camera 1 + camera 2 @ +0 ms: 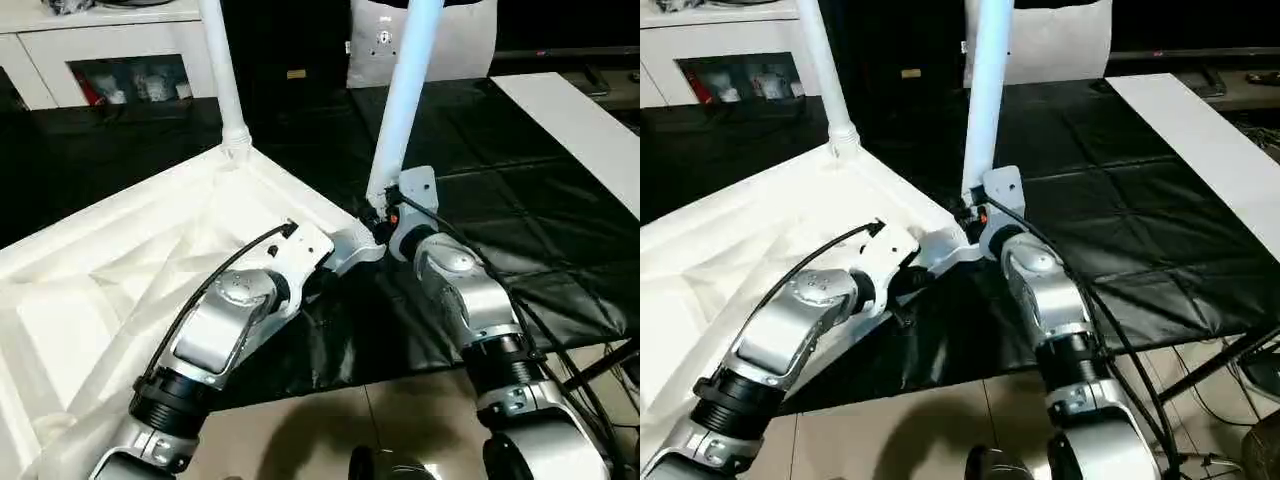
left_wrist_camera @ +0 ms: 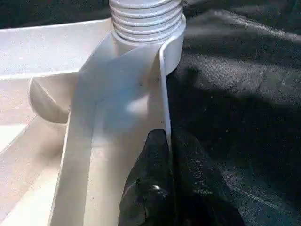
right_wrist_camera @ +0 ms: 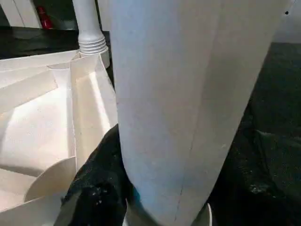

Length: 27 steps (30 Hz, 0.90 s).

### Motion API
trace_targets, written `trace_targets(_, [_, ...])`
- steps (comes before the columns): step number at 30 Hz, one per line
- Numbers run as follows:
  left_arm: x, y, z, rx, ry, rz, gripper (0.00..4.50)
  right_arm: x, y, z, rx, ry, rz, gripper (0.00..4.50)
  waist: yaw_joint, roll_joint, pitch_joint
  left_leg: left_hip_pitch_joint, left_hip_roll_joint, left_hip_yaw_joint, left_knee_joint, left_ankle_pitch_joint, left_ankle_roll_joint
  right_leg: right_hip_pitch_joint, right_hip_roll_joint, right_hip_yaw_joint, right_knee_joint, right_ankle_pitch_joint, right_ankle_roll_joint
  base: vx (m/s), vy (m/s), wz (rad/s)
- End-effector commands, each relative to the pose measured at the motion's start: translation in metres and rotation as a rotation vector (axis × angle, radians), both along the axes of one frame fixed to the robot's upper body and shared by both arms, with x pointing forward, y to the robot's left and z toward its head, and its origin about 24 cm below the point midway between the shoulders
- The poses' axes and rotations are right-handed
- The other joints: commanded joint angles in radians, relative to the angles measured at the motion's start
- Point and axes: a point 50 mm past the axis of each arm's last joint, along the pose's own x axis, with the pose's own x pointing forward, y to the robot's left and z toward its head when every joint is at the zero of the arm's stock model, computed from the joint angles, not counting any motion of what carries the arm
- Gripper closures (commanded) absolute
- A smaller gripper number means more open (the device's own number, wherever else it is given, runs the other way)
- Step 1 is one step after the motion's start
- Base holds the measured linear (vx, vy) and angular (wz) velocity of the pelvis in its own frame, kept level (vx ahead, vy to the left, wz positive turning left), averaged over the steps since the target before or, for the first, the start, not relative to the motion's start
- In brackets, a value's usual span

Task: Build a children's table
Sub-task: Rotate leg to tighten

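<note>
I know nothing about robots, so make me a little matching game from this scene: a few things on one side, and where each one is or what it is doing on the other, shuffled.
Things:
1. Left tool
2. Right tool
3. Far white tapered plastic tube leg
4. Black sheet on the work table

States:
A. Standing alone in a corner socket of the upside-down white plastic table top, nothing gripping it
B. Closed on the top's thin rim wall
C. Lying under everything
D. Wrapped around the near white tapered plastic tube leg, low down

Pairs: 1-B, 2-D, 3-A, 4-C
</note>
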Motion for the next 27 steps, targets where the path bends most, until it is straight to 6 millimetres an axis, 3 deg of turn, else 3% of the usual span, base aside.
trace_targets(1, [0.002,-0.001,0.017,0.006,-0.077,-0.032,4.5,-0.017,-0.007,-0.058,-0.08,0.261,-0.015,2.63,0.004,0.008,-0.045,-0.022,0.008,-0.002,-0.076,-0.332,0.06,0.053,-0.068,0.048,-0.082,-0.557,-0.017,0.0,0.0,0.0])
trace_targets(4, [0.005,0.002,0.017,0.024,-0.099,-0.026,4.5,-0.015,-0.006,-0.058,-0.074,0.254,0.003,2.63,-0.004,0.008,-0.044,-0.013,0.004,-0.002,-0.074,-0.374,0.048,0.049,-0.069,0.039,-0.097,-0.627,0.017,0.0,0.0,0.0])
trace_targets(6, [0.008,0.003,0.018,0.02,-0.111,-0.024,4.5,-0.013,-0.006,-0.056,-0.058,0.247,0.005,2.07,-0.008,0.01,-0.043,-0.012,0.004,-0.004,-0.073,-0.384,0.048,0.049,-0.07,0.036,-0.1,-0.64,0.024,0.0,0.0,0.0])
trace_targets(8, [0.009,0.004,0.018,0.021,-0.116,-0.025,4.5,-0.012,-0.007,-0.055,-0.051,0.236,0.005,1.93,-0.011,0.01,-0.044,-0.011,0.005,-0.005,-0.075,-0.393,0.048,0.048,-0.07,0.034,-0.101,-0.641,0.027,0.0,0.0,0.0])
trace_targets(16, [0.018,0.02,0.014,0.072,-0.128,-0.019,4.5,-0.014,-0.013,-0.046,-0.063,0.171,0.092,1.21,0.0,0.009,-0.053,-0.023,0.007,-0.005,-0.078,-0.337,0.058,0.051,-0.073,0.048,-0.089,-0.58,-0.006,0.0,0.0,0.0])
trace_targets(19, [0.022,0.025,0.015,0.075,-0.129,-0.024,4.5,-0.021,-0.024,-0.044,-0.067,0.138,0.137,0.98,0.018,0.014,-0.068,-0.025,0.015,-0.002,-0.076,-0.248,0.072,0.055,-0.073,0.063,-0.072,-0.461,-0.056,0.0,0.0,0.0])
trace_targets(22, [0.024,0.029,0.013,0.091,-0.122,-0.041,4.5,-0.029,-0.035,-0.04,-0.083,0.098,0.17,0.82,0.031,0.009,-0.091,-0.051,0.013,-0.002,-0.063,-0.041,0.117,0.07,-0.068,0.079,-0.027,-0.228,-0.125,0.0,0.0,0.0])
trace_targets(23, [0.024,0.029,0.013,0.091,-0.122,-0.041,4.5,-0.029,-0.035,-0.04,-0.083,0.098,0.17,0.61,0.038,0.006,-0.09,-0.046,0.012,0.005,-0.057,-0.002,0.139,0.06,-0.066,0.086,-0.021,-0.185,-0.147,0.0,0.0,0.0])
trace_targets(24, [0.025,0.031,0.011,0.109,-0.116,-0.06,4.5,-0.033,-0.041,-0.036,-0.093,0.061,0.194,0.53,0.042,0.012,-0.094,-0.046,0.012,0.005,-0.056,0.016,0.15,0.064,-0.067,0.086,-0.018,-0.17,-0.156,0.0,0.0,0.0])
trace_targets(25, [0.024,0.033,0.011,0.111,-0.111,-0.084,4.5,-0.037,-0.047,-0.031,-0.096,0.029,0.227,0.49,0.05,0.008,-0.097,-0.046,0.012,0.01,-0.052,0.047,0.167,0.063,-0.068,0.088,-0.014,-0.14,-0.163,0.0,0.0,0.0])
trace_targets(26, [0.024,0.033,0.011,0.111,-0.111,-0.088,4.5,-0.037,-0.047,-0.031,-0.097,0.025,0.231,0.49,0.055,0.011,-0.099,-0.047,0.011,0.01,-0.051,0.063,0.177,0.065,-0.066,0.087,-0.012,-0.127,-0.165,0.0,0.0,0.0])
trace_targets(27, [0.023,0.033,0.01,0.112,-0.108,-0.111,4.5,-0.04,-0.051,-0.027,-0.098,0.003,0.256,0.35,0.064,0.006,-0.101,-0.048,0.011,0.012,-0.047,0.088,0.193,0.064,-0.066,0.089,-0.008,-0.097,-0.165,0.0,0.0,0.0])
